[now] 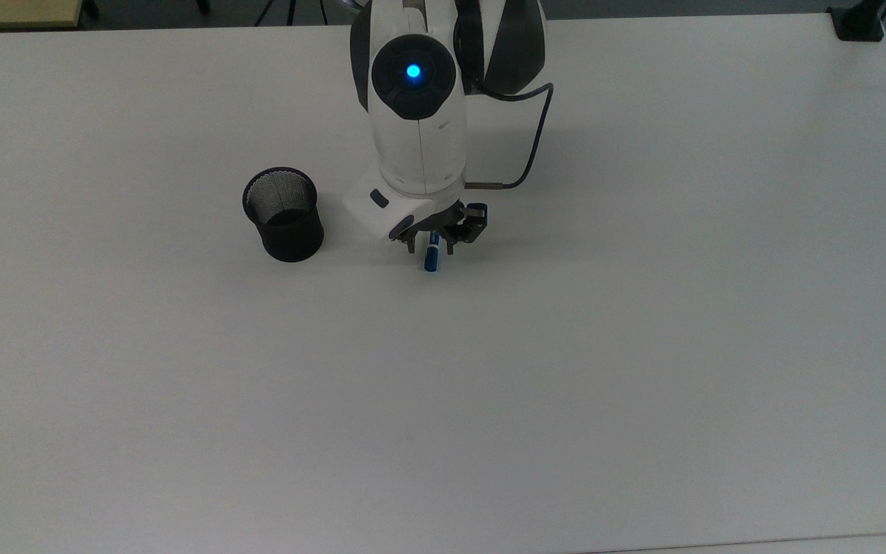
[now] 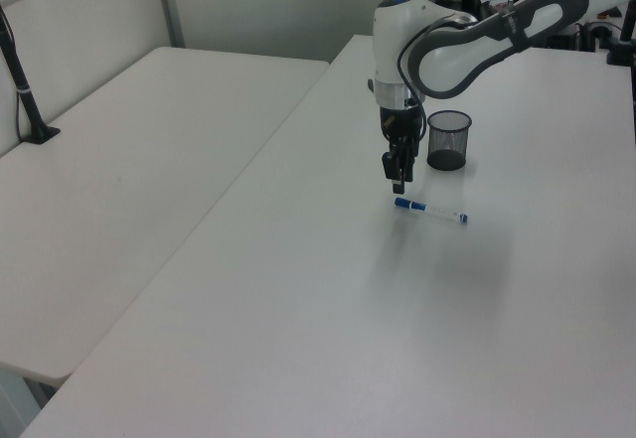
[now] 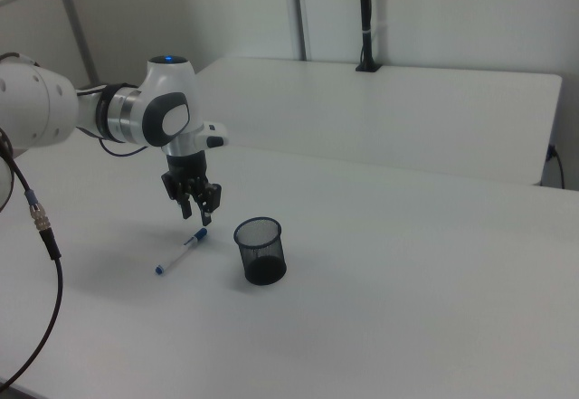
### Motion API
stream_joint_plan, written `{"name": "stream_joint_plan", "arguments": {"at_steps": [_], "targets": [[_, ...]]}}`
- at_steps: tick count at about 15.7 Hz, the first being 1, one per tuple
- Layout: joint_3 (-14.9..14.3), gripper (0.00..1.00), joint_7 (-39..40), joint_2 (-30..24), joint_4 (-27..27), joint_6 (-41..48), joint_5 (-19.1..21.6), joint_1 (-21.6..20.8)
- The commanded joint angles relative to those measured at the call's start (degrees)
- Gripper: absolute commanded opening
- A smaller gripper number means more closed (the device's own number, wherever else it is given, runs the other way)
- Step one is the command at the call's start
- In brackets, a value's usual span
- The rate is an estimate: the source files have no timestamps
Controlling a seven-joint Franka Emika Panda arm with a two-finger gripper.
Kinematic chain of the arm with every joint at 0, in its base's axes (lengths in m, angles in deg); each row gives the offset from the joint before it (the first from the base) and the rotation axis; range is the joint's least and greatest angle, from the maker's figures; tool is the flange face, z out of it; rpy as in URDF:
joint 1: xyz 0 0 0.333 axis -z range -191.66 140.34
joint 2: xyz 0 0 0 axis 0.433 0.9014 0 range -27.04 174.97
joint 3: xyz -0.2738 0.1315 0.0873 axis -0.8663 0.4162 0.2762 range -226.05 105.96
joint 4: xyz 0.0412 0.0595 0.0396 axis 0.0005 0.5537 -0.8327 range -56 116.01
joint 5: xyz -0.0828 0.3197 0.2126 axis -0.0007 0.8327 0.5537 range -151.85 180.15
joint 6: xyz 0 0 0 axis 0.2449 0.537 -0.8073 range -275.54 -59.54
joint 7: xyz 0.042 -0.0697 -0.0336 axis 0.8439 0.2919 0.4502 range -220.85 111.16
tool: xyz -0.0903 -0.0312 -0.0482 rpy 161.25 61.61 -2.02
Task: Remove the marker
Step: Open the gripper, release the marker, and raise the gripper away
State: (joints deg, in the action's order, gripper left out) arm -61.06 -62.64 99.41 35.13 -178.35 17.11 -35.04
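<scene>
The white marker (image 2: 430, 211) with its blue cap lies flat on the white table (image 2: 328, 299), a short way from the black mesh cup (image 2: 448, 140). My gripper (image 2: 397, 176) hangs just above the marker's cap end, open, holding nothing. In the top view the blue cap (image 1: 431, 260) sticks out from under the gripper (image 1: 429, 246), and the barrel is hidden by the arm; the cup (image 1: 283, 215) stands to the top view's left. In the right view the marker (image 3: 181, 254) lies below the gripper (image 3: 195, 211), left of the cup (image 3: 261, 251).
A black cable (image 1: 527, 146) loops off the wrist. A second white table (image 2: 129, 170) adjoins at the left view's left, with a black clamp post (image 2: 25, 90) on it. Another black clamp (image 1: 858, 23) sits at the top view's far right corner.
</scene>
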Motion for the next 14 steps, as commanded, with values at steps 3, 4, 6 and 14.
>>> {"name": "stream_joint_plan", "arguments": {"at_steps": [3, 4, 6, 14], "targets": [[-0.57, 1.00, -1.78, -4.86, 0.23, 3.09, -0.15, -0.11], [-0.83, 1.00, -2.13, -6.62, -0.20, 4.85, -0.23, 0.06], [-1.01, 1.00, -3.80, -10.13, -0.56, 6.97, -0.23, 1.03], [-1.09, 1.00, -7.59, -25.96, -0.73, 21.82, -3.75, 7.71]]}}
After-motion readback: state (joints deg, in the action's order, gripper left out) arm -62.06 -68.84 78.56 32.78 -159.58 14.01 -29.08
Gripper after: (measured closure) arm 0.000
